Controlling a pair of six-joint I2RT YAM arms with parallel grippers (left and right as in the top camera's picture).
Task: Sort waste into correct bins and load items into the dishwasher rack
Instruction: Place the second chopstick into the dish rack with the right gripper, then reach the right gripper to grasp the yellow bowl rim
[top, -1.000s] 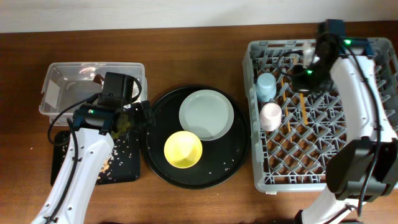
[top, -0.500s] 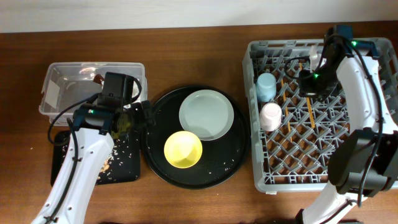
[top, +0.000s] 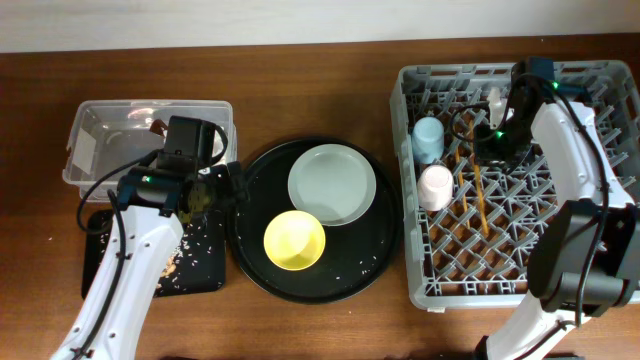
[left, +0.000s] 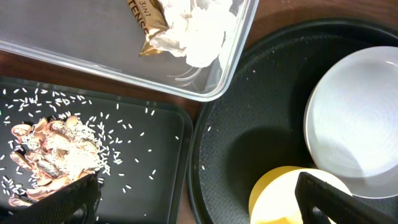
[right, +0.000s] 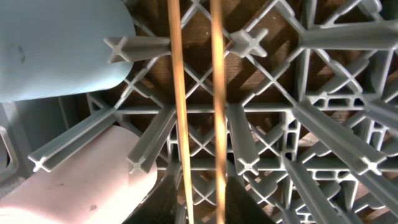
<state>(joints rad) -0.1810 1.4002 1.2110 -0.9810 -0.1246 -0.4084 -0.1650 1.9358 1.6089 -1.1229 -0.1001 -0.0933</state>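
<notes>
The chopsticks (top: 481, 198) are lying down among the pegs of the dishwasher rack (top: 420, 280), just left of its middle. Seen from overhead, their long axis is running almost 12 to 6, leaning slightly toward 11 and 5. The two sticks are lying parallel with a gap between them, not pressed into one bundle.

The right gripper (right: 202, 211) is hanging at the sticks' 12 o'clock end. In the wrist view both sticks are running straight out from between its narrowly parted fingers. Whether it is pinching them or merely straddling them, I cannot tell. Any lift or retreat should probably be going along that 12-to-6 line, so the pegs are not snagging the sticks.

The light-blue cup (top: 428, 138) is sitting at about 10 o'clock of the sticks and the pink cup (top: 436, 186) at 9, both near.

Well apart at 9 o'clock, the plate (top: 332, 185) and yellow bowl (top: 294, 240) are waiting on the round black tray (top: 375, 250). The left gripper (top: 222, 185), fingers spread wide and holding nothing, is hovering at that tray's 9 o'clock edge, so it is the nearer arm for them.
</notes>
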